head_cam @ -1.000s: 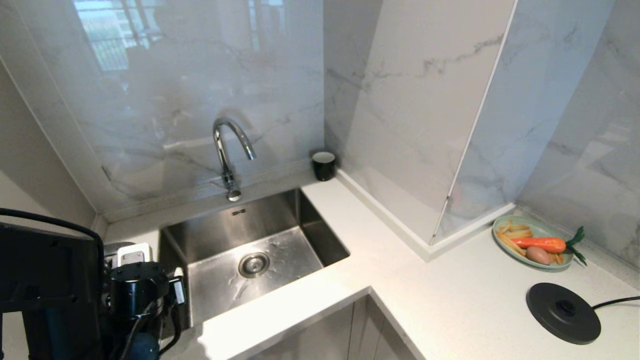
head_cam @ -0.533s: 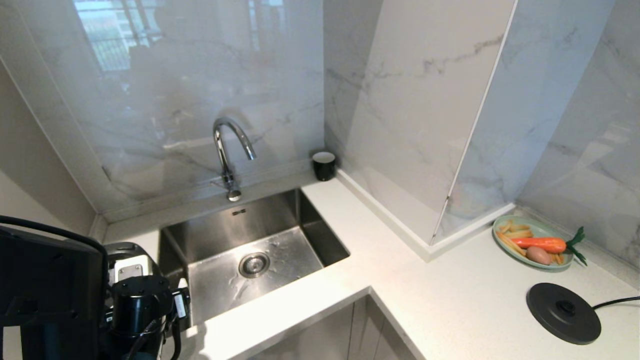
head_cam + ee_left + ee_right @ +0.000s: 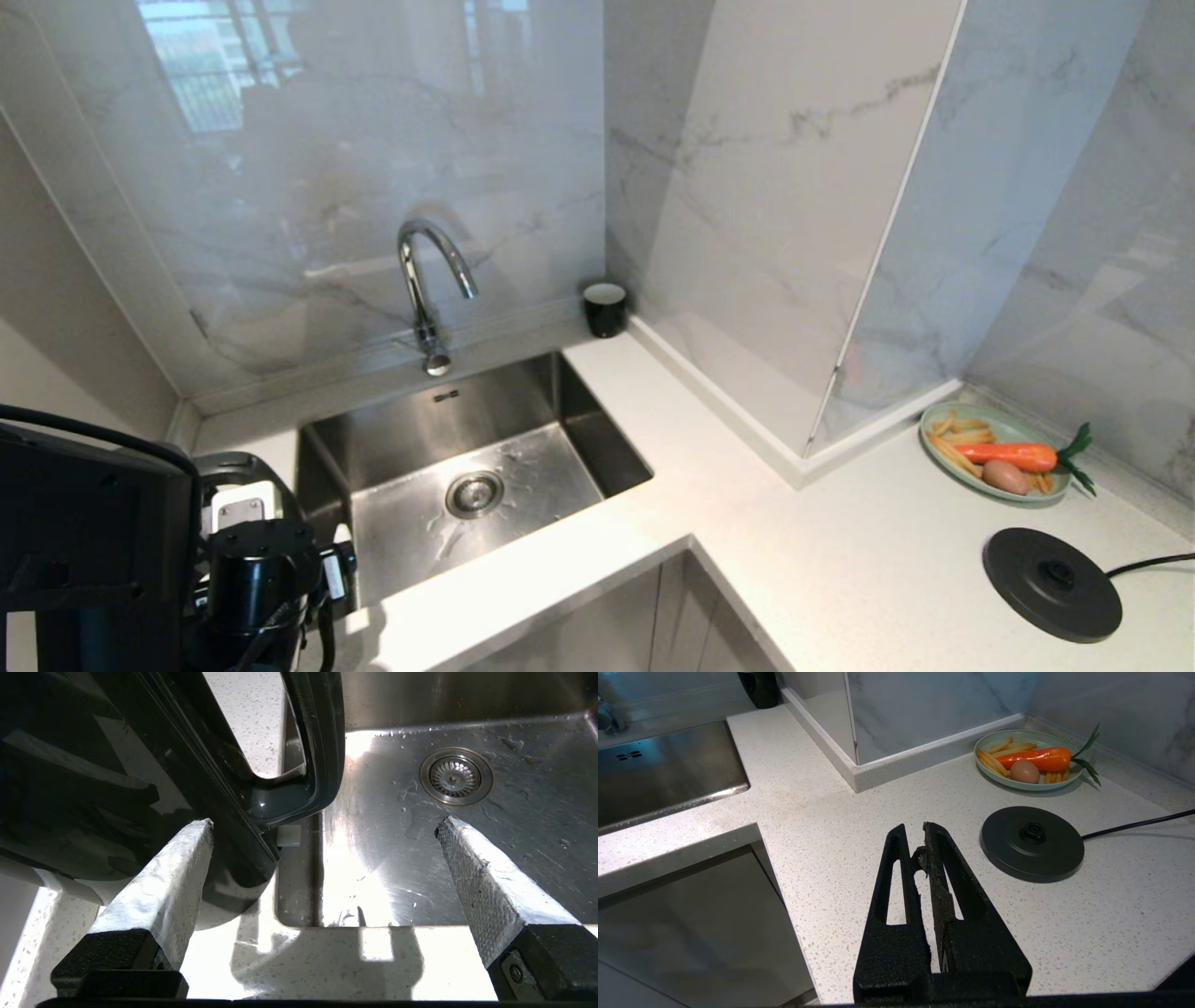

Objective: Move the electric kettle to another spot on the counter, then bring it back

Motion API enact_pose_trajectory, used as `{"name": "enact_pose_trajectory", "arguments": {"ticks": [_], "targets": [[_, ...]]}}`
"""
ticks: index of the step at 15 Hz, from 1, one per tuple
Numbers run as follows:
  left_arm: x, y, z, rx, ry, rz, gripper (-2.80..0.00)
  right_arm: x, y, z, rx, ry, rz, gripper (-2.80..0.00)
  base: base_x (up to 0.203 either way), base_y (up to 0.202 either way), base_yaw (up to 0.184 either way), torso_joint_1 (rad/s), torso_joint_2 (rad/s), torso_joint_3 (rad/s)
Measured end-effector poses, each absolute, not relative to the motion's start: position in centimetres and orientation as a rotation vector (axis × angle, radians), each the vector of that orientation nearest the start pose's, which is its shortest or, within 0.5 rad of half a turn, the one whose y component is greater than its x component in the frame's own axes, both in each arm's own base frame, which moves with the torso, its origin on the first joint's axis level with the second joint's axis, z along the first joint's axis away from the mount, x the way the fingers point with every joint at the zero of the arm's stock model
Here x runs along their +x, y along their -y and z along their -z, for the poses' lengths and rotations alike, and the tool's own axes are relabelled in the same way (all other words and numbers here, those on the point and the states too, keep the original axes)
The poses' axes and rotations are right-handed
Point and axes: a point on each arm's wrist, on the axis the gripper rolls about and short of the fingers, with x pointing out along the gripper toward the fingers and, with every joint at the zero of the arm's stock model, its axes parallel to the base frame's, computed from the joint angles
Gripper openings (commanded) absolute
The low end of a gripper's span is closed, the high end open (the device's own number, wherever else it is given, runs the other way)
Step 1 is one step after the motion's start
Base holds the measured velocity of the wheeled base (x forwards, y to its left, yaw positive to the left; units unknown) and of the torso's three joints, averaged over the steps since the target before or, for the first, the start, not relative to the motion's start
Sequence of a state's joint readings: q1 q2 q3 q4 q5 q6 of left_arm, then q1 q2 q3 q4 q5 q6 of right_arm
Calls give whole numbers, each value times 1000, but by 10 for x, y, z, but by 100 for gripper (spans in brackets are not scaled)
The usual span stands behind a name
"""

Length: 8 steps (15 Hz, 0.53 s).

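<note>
Two L gripper (image 3: 322,826) fingers spread wide, kettle (image 3: 140,765) handle between them, nothing pinched. Kettle's on counter (image 3: 299,961) by sink; next probably re-grip handle, carry back twd base (image 3: 1050,583). R gripper (image 3: 924,842) pressed together, idle.

In the head view the electric kettle (image 3: 238,471) shows only a sliver of dark rim, the rest hidden behind the left arm (image 3: 252,579) and a black block (image 3: 89,551) cut off by the picture's edge. The left wrist view crops the kettle too: only its lower body (image 3: 84,793) and the bottom of its loop handle (image 3: 317,765) show; lid and logo are out of frame. Whether the near finger (image 3: 159,891) touches the body is hard to judge; it looks just apart. The power base's cord (image 3: 1153,562) runs off the edge. The cup (image 3: 759,688) is cropped in the right wrist view.
</note>
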State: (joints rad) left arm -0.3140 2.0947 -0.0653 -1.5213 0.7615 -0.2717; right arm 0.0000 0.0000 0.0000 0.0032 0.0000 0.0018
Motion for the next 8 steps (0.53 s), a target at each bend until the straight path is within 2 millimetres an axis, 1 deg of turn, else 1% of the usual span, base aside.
{"name": "enact_pose_trajectory", "arguments": {"ticks": [1, 2, 5, 8], "targets": [[218, 55, -23, 1, -375, -495, 0, -23, 0, -75, 2, -3, 0, -280, 0, 0, 0, 0, 0, 0], [219, 55, -23, 1, -374, -494, 0, -23, 0, -75, 1, -3, 0, -280, -70, 0, 2, 3, 7, 2], [222, 56, -24, -1, -362, -492, 0, -23, 0, -75, 2, -3, 0, -280, -154, 0, -3, -3, 8, 2], [225, 57, -25, -5, -350, -491, 0, -23, 0, -75, 2, -3, 0, -280, 0, 0, 0, 11, 1, -4]]}}
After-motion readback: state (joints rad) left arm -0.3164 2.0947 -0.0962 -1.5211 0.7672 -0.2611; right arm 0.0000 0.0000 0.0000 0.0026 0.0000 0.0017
